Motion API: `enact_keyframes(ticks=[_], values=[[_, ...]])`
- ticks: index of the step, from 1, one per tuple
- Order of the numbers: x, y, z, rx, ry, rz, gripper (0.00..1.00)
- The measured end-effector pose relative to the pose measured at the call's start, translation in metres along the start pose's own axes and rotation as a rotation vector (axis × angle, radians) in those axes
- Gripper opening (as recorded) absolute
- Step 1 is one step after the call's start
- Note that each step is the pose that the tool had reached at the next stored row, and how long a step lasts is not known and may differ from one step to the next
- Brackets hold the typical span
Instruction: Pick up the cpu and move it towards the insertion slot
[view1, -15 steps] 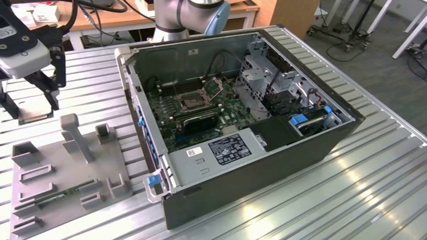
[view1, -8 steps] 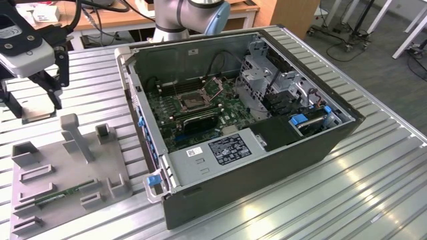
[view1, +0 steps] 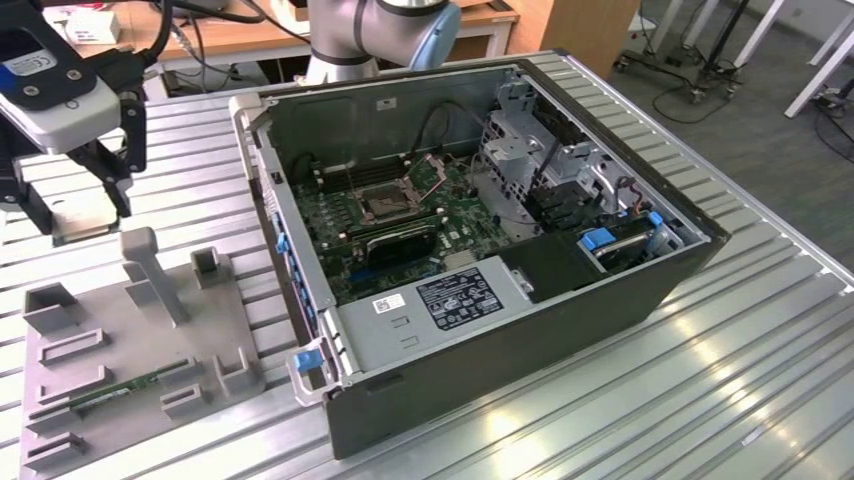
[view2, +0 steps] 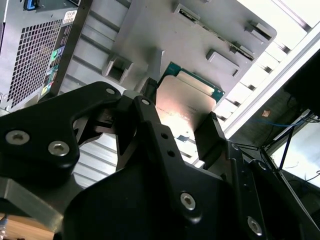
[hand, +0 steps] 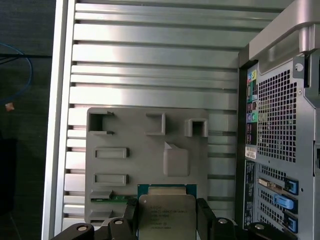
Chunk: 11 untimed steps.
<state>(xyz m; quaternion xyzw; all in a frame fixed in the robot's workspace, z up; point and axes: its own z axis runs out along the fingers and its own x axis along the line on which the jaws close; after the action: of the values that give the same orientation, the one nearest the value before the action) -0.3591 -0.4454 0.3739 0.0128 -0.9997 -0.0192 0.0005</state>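
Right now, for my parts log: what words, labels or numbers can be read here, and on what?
No print here can be read with confidence.
Printed lines on the cpu, held in the gripper: too small to read.
The power supply label: too small to read.
The rear panel sticker: blurred.

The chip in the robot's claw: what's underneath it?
Below the cpu, held by the end effector, lies a grey holder tray on the table; the spot directly beneath is hidden by the chip.
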Motion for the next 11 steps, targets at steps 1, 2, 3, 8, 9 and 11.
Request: enact_keyframes(ticks=[1,2,3,8,9,11], values=[[-0.0007,0.0000,0.0000,0.0000,0.0000,0.000,0.55],[-0.0013,0.0000,0.0000,0.0000,-0.0001,0.000,0.55],[-0.0020,-0.0001,0.0000,0.0000,0.0000,0.000,0.55],[-0.0051,-0.0001,0.0000,0.0000,-0.0001,0.000,0.55],[-0.0057,-0.0002,0.0000,0.0000,0.0000,0.000,0.55],[-0.0070,-0.0002,0.0000,0.0000,0.0000,0.000,0.55]])
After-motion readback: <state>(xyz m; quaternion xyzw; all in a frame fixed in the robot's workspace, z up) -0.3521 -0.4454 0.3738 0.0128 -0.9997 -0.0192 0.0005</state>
